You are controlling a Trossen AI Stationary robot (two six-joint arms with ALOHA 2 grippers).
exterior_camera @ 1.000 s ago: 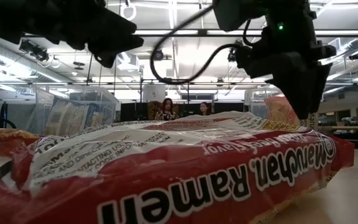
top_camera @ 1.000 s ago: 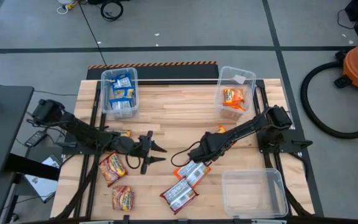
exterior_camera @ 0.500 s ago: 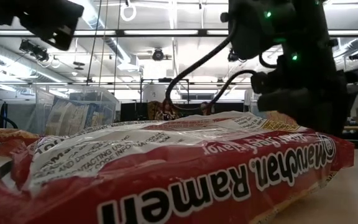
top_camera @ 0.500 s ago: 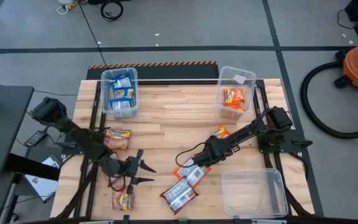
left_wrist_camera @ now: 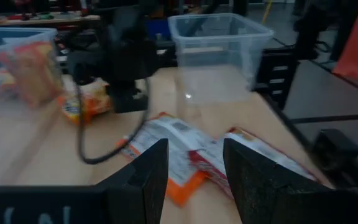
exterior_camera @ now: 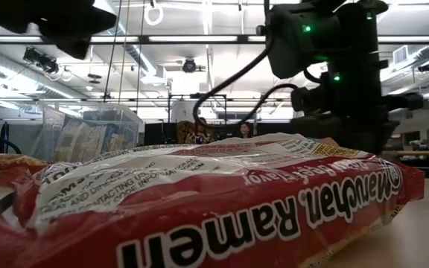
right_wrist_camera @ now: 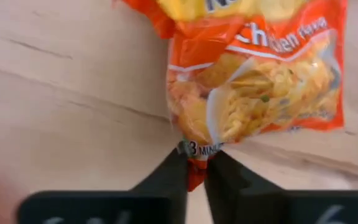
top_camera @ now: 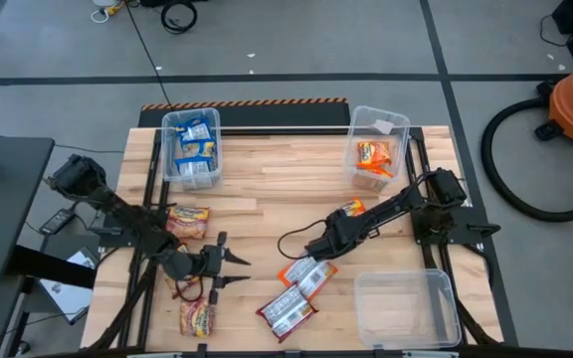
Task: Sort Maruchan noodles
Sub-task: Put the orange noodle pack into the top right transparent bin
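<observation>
Maruchan noodle packets lie flat on the wooden table. An orange packet [top_camera: 350, 209] [right_wrist_camera: 253, 74] lies under my right arm, and my right gripper [right_wrist_camera: 194, 167] [top_camera: 332, 229] is shut on its end. An orange-edged packet [top_camera: 304, 274] and a red one [top_camera: 286, 311] lie silver back up, near the front edge. Red packets [top_camera: 187, 221] [top_camera: 196, 319] lie at the left. My left gripper [top_camera: 229, 270] [left_wrist_camera: 194, 180] hovers open between them, touching nothing. My right gripper pinches the orange packet's flat end seam [right_wrist_camera: 195, 151] between its two fingertips, at a corner of the packet. The fingers come steeply from above. The rest of the packet lies face up on the table, stretching away from the fingers.
A clear bin with blue packets [top_camera: 192, 147] stands at the back left and a clear bin with orange packets [top_camera: 376, 151] at the back right. An empty clear bin [top_camera: 406, 306] stands at the front right. The big red packet [exterior_camera: 199, 216] fills the low view.
My left gripper has swung from the table's middle toward the near left, uncovering the red packet at the left; it stays open. My right gripper has sunk toward the table at the orange packet.
</observation>
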